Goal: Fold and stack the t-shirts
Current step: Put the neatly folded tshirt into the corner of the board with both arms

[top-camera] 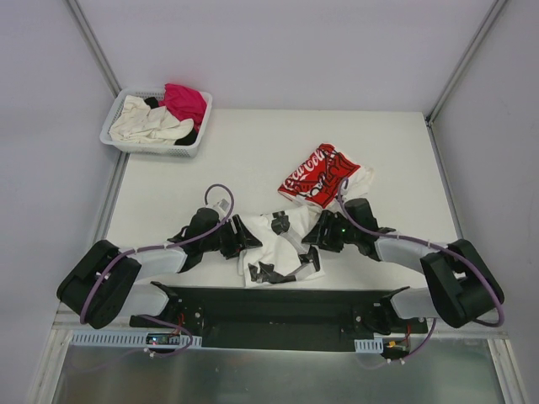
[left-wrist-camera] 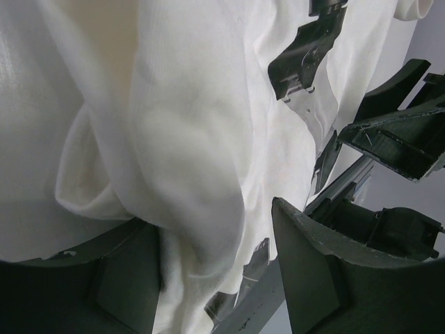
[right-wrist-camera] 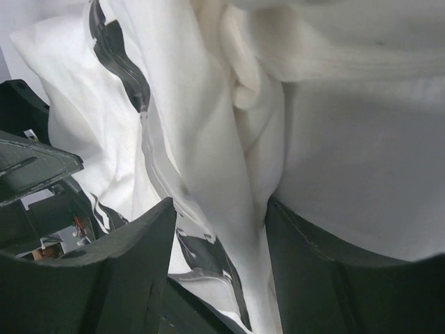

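White tabletop (top-camera: 253, 143), near edge: a black-printed white t-shirt (top-camera: 290, 248) sits bunched between both arms (probably to be spread for folding). Its folds are between the part-open right fingers (right-wrist-camera: 125, 264); the left fingers (left-wrist-camera: 320, 271) straddle cloth, pinching or not I cannot tell. Behind, the red-print shirt (top-camera: 318, 175) lies folded, seemingly starting the stack.

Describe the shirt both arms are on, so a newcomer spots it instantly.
On the table, mid near edge, a crumpled shirt sits between the left claw and right claw. It is white with black print, unlike the red-printed shirt beyond it.
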You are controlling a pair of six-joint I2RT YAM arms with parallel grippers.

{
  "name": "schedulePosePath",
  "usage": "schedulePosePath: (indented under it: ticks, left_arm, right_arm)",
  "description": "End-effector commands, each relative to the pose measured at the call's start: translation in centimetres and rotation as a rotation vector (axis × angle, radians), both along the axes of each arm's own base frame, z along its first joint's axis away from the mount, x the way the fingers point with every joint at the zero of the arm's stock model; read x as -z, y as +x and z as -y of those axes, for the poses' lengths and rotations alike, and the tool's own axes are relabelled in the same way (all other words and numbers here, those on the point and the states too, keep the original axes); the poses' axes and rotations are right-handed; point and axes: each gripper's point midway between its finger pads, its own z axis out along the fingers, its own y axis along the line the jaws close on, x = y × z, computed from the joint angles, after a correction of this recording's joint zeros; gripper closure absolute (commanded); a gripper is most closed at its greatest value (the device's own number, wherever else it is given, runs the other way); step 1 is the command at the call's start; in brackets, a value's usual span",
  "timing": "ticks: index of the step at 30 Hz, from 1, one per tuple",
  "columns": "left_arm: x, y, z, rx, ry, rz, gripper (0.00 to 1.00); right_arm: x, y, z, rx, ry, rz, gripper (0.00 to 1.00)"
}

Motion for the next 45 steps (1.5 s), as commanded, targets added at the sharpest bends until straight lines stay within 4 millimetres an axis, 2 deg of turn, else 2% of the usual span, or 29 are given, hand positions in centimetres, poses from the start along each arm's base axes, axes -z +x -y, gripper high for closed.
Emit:
schedulePosePath:
  ticks: [1, 7, 13, 16, 17, 19, 26, 27, 30, 31, 33, 34, 36, 40, 45]
  left_arm:
    - [-0.4, 0.1, 0.3, 0.034, 0.003, 0.045, 0.42]
    - [-0.6, 0.5, 0.9, 0.060, -0.005, 0.055, 0.42]
    - [-0.7, 1.1, 2.0, 0.085, -0.043, 0.056, 0.44]
    - [-1.0, 1.6, 2.7, 0.102, -0.074, 0.068, 0.55]
    - [-0.9, 1.8, 3.0, 0.107, -0.080, 0.071, 0.81]
    - [-1.0, 1.9, 3.3, 0.118, -0.095, 0.069, 0.92]
    - [-0.8, 2.0, 3.4, 0.111, -0.101, 0.076, 0.94]
    - [-0.7, 2.0, 3.3, 0.113, -0.099, 0.076, 0.94]
    - [-0.7, 2.0, 3.3, 0.115, -0.095, 0.079, 0.94]
    - [-0.7, 2.0, 3.2, 0.114, -0.092, 0.078, 0.95]
    - [-0.6, 2.0, 3.2, 0.114, -0.088, 0.081, 0.96]
    - [-0.5, 1.9, 3.1, 0.114, -0.085, 0.080, 0.98]
    - [-0.4, 1.9, 3.0, 0.113, -0.080, 0.086, 1.00]
    - [-0.4, 2.0, 3.0, 0.114, -0.080, 0.098, 1.00]
    - [-1.2, 2.4, 3.2, 0.123, -0.090, 0.143, 1.00]
  right_arm:
    - [2.0, -0.1, -0.3, 0.004, -0.046, -0.055, 0.43]
    - [2.4, -0.1, -2.0, -0.019, -0.019, -0.077, 0.43]
    - [2.7, -0.4, -2.3, -0.004, -0.014, -0.088, 0.43]
    - [2.7, -0.5, -2.2, 0.007, -0.014, -0.085, 0.43]
    - [2.7, -0.4, -2.1, 0.011, -0.015, -0.083, 0.44]
    - [2.5, -0.3, -2.1, 0.012, -0.015, -0.081, 0.44]
    - [3.0, -0.2, -2.2, 0.010, -0.031, -0.083, 0.47]
    - [3.2, -0.3, -2.1, 0.013, -0.032, -0.087, 0.48]
    - [3.4, -0.2, -2.4, 0.016, -0.017, -0.084, 0.62]
    - [3.3, 0.0, -2.5, 0.019, -0.011, -0.077, 0.71]
    - [3.3, 0.0, -2.5, 0.025, -0.007, -0.071, 0.81]
    - [3.3, 0.0, -2.5, 0.027, -0.009, -0.072, 0.91]
    - [3.3, 0.0, -2.5, 0.025, -0.008, -0.070, 0.99]
    - [3.1, -0.1, -2.8, 0.022, 0.007, -0.076, 0.99]
    - [1.7, 0.2, -3.3, 0.007, 0.008, -0.040, 0.99]
